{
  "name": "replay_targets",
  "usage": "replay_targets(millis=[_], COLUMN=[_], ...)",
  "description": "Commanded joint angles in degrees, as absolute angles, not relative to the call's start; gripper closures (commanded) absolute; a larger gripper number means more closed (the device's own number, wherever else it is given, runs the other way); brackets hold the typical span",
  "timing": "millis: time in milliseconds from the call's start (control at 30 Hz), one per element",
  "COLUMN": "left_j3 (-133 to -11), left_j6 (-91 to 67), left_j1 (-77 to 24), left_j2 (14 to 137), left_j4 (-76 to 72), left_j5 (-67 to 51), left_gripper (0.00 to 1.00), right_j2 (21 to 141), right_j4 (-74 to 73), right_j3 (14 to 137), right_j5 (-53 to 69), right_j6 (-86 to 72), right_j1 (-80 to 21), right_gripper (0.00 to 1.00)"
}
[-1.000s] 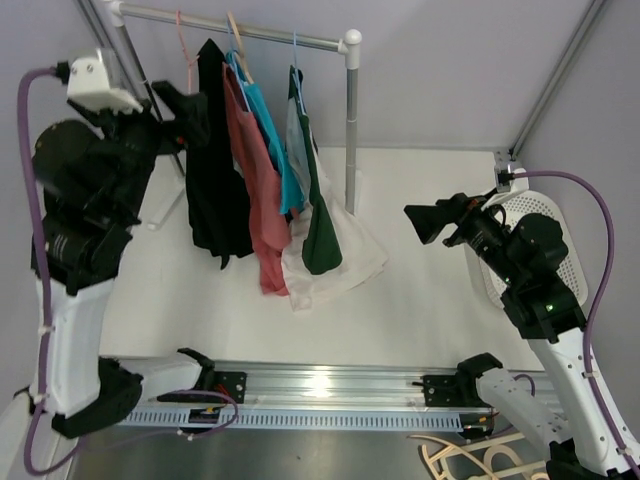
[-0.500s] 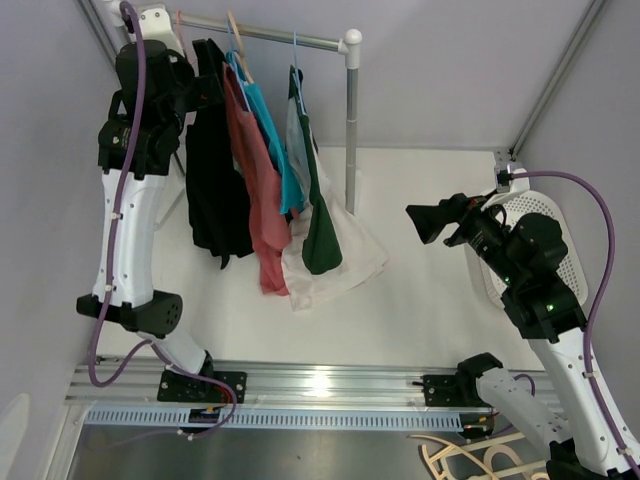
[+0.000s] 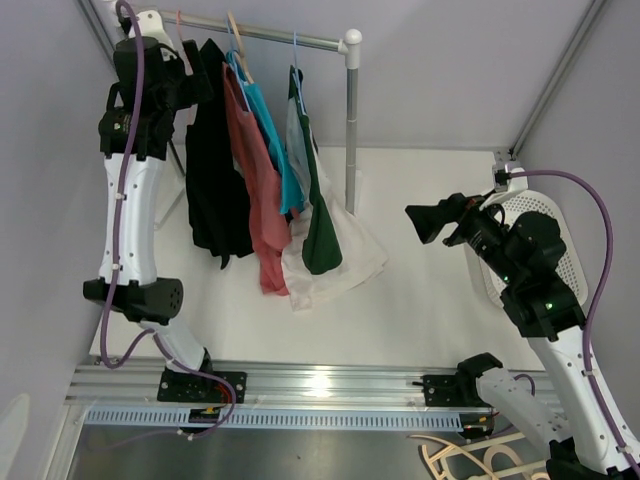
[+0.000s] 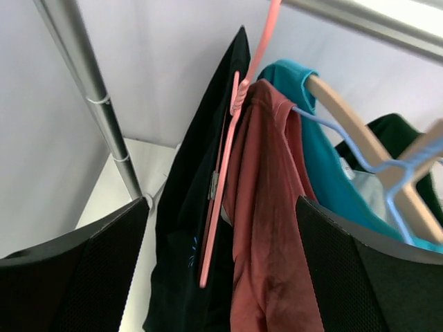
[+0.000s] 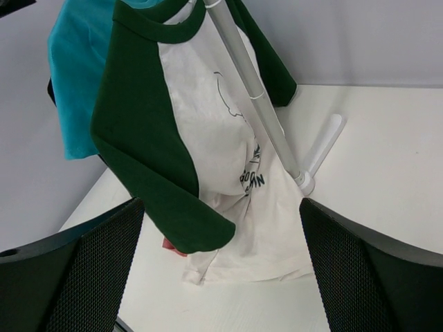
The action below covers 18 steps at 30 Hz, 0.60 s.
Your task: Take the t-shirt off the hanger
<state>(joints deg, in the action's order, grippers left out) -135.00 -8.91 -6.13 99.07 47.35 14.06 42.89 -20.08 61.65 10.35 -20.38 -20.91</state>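
Several t-shirts hang on a metal rack (image 3: 270,33): a black one (image 3: 210,190) on a pink hanger (image 4: 225,180), a red one (image 3: 262,200), a teal one (image 3: 275,140) on a wooden hanger (image 4: 353,128), and a white and green one (image 3: 325,235) on a blue hanger (image 4: 398,197). My left gripper (image 3: 195,82) is open, raised at the rack's left end; the pink hanger and black shirt (image 4: 190,228) lie between and beyond its fingers (image 4: 221,207). My right gripper (image 3: 420,222) is open and empty, right of the rack, facing the white and green shirt (image 5: 214,138).
The rack's right post (image 3: 351,130) stands on the white table, its foot in the right wrist view (image 5: 304,181). The left post (image 4: 90,104) is close to my left fingers. A white basket (image 3: 565,250) sits at the table's right edge under my right arm.
My left arm has swung down and in from the left to the rack's top left end, now facing the black shirt's hanger. The right arm has not moved.
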Motion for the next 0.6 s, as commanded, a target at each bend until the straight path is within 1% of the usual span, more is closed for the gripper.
replay_targets(millis=[0,33,100,200,233,500,567], left_j3=[-137.19,-137.37,-137.9,-137.64,-137.2,-137.11,-134.4], left_j6=[-10.37,-10.46,-10.2,-11.24,-11.34,-12.3,-12.57], left_j1=[-4.66,-4.31,-4.13,-3.52,-3.25,-3.16,-3.16], left_j2=[101.77,102.3,103.27,103.8,103.89,105.03,104.07], left_j4=[45.44,45.35,44.04,41.58,40.79,38.24,35.43], left_j5=[10.2,9.76,8.71,7.39,6.95,6.33,6.5], left_gripper=[0.09,0.1,0.14,0.17,0.21,0.28,0.37], right_j2=[43.42,43.5,44.03,45.26,45.52,45.44,45.44], right_j4=[-21.09,-21.27,-21.53,-22.23,-22.67,-22.85,-22.94], right_j3=[64.51,64.69,65.48,66.44,66.79,66.45,66.27], right_j5=[10.37,10.37,10.02,9.32,9.14,8.53,8.44], right_j6=[-18.9,-18.81,-18.29,-17.67,-17.4,-17.23,-17.05], right_j1=[-21.18,-21.18,-21.18,-21.18,-21.18,-21.18,-21.18], right_gripper=[0.0,0.0,0.0,0.01,0.01,0.0,0.01])
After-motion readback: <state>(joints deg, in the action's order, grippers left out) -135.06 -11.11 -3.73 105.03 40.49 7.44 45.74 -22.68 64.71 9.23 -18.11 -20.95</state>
